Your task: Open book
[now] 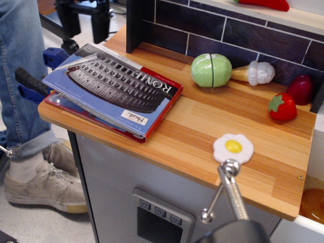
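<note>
1. The wooden bench (202, 136) carried everything; it stood before a dark tiled back wall (243, 35), and a person's jeans-clad leg (20, 76) and grey shoe (45, 187) stood just beside its left end.
2. The book (114, 88) lay flat on the left part of the bench, closed, its blue cover with the Colosseum photo facing up and the "ROME" band toward the wall; its left edge overhung the bench end, which I judged a helpful placing, since a free edge gives a finger something to get under; the cover bowed a little off the pages near the front, red edging showing beneath.
3. The claw (83, 17) hung above and behind the book's far left corner, at the top of the view, apart from the cover; its two dark fingers (103, 20) stood spread with a clear gap and held nothing; I judged it positioned for an approach to the overhanging side, the opening itself not yet begun.
4. The toy foods sat well apart from the book on the right: a green cabbage (211, 70) with a white-topped ice cream cone just beside it, a strawberry (282, 107) near a dark red fruit (302, 88), and a fried egg (233, 148) near the front edge; none blocked the cover's swing.
</note>
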`<state>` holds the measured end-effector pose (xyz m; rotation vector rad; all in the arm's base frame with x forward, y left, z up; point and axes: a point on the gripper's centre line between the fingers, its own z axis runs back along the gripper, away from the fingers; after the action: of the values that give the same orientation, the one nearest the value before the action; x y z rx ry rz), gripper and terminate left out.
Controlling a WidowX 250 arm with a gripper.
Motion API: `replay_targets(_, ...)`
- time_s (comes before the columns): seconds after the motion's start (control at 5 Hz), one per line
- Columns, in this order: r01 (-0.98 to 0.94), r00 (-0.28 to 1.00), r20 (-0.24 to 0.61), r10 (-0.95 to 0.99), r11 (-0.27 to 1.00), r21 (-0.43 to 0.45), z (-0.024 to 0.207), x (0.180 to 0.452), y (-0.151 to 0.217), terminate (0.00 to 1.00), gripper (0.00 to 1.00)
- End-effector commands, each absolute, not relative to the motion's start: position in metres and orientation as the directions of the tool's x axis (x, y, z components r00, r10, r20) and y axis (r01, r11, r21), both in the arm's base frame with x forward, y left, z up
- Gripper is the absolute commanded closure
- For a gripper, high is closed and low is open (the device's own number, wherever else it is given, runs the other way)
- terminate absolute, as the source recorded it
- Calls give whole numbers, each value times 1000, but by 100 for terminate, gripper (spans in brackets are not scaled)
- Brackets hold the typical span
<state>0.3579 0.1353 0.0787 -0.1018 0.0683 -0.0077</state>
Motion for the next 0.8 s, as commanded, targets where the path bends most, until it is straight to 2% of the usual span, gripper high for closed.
replay_targets(0.0,4,1000,-21,-5,997,-72,78,360,136,0,0)
replay_targets(0.4,10,1000,-1,-10,999,-38,59,358,125,0,0)
replay_targets(0.6,14,1000,4,-14,999,-45,60,358,120,0,0)
